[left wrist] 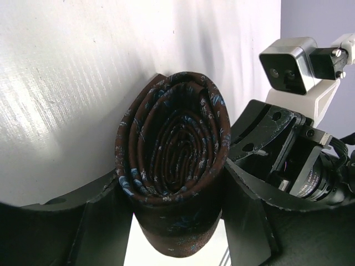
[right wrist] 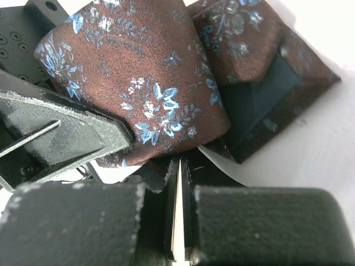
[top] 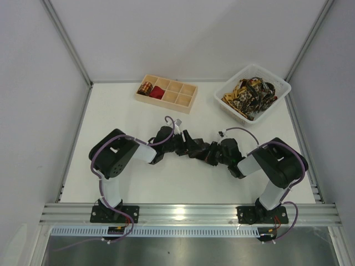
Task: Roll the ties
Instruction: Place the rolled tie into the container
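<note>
A dark brown tie with blue flowers is rolled into a coil (left wrist: pixel 175 144) that stands on edge on the white table between my left gripper's (left wrist: pixel 172 185) fingers, which touch it on both sides. In the right wrist view the same coil (right wrist: pixel 138 83) lies just ahead of my right gripper (right wrist: pixel 178 166), whose fingers are shut with nothing between them. The tie's pointed tail (right wrist: pixel 266 83) lies folded beside the coil. From above, the left gripper (top: pixel 191 147) and right gripper (top: pixel 209 153) meet at mid-table and partly hide the tie.
A pale wooden tray (top: pixel 186 100) at the back holds a gold-and-black coil (top: pixel 146 87) and a red coil (top: pixel 158 92). A white basket (top: pixel 283 88) at the back right holds loose gold-and-black ties (top: pixel 249 91). The left gripper's finger (right wrist: pixel 55 138) crosses the right wrist view.
</note>
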